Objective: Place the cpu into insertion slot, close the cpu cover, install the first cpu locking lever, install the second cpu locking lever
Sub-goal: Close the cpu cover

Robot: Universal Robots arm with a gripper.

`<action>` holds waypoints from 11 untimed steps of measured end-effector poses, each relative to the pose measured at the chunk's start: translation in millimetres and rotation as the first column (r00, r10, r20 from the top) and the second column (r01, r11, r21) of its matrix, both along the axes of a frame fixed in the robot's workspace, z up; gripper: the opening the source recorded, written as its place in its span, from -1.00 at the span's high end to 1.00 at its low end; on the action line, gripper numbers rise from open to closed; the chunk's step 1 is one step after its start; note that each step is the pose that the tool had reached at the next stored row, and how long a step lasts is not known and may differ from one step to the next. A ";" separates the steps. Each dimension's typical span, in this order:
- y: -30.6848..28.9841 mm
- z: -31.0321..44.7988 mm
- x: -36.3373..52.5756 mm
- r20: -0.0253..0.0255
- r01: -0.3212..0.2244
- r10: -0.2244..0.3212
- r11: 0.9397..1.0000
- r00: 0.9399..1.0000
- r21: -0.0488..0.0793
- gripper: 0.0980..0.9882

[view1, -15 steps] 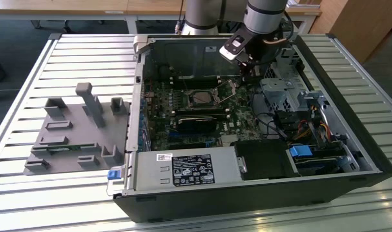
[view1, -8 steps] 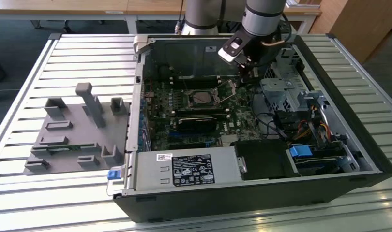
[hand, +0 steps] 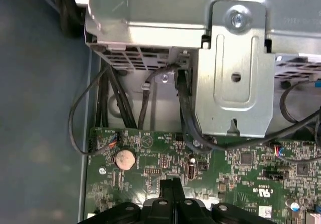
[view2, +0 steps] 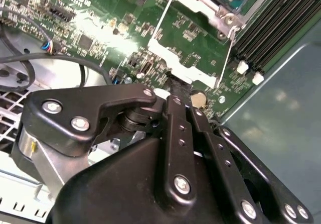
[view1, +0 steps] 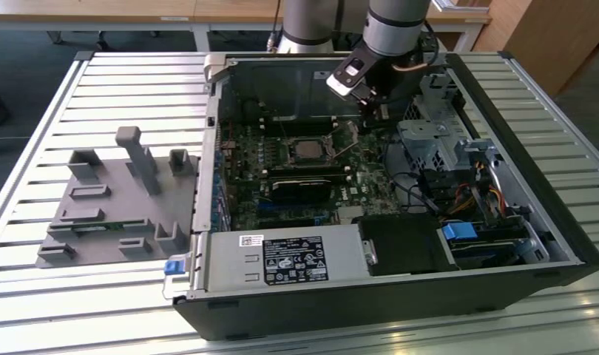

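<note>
Cpu seated, cover and both levers not yet closed

The cpu point(view1: 305, 150), a flat square chip with a silvery-grey top, lies in the insertion slot point(view1: 288, 151) on the green circuit board point(hand: 241, 174) inside the open computer case point(view1: 378, 296), so the first step looks done. In the second wrist view the cpu cover point(view2: 175, 63), a thin silver frame with a large window, appears swung up and open. The two thin wire levers point(view2: 159, 20) point(view2: 227, 53) beside it are not latched, so three steps seem left. The gripper point(view2: 178, 91) has its fingers together, and their tip sits just at the free edge of the cover. It cannot be told whether they pinch that edge.
</note>
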State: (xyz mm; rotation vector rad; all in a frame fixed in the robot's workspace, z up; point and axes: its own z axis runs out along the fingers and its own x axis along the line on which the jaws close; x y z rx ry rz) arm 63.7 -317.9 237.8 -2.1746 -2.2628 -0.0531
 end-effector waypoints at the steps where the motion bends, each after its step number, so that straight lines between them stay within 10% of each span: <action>1: 0.0 0.0 -1.9 0.000 0.000 0.000 1.000 1.000 0.000 0.98; 11: 0.0 0.0 -23.9 0.000 0.000 0.000 1.000 1.000 0.000 0.98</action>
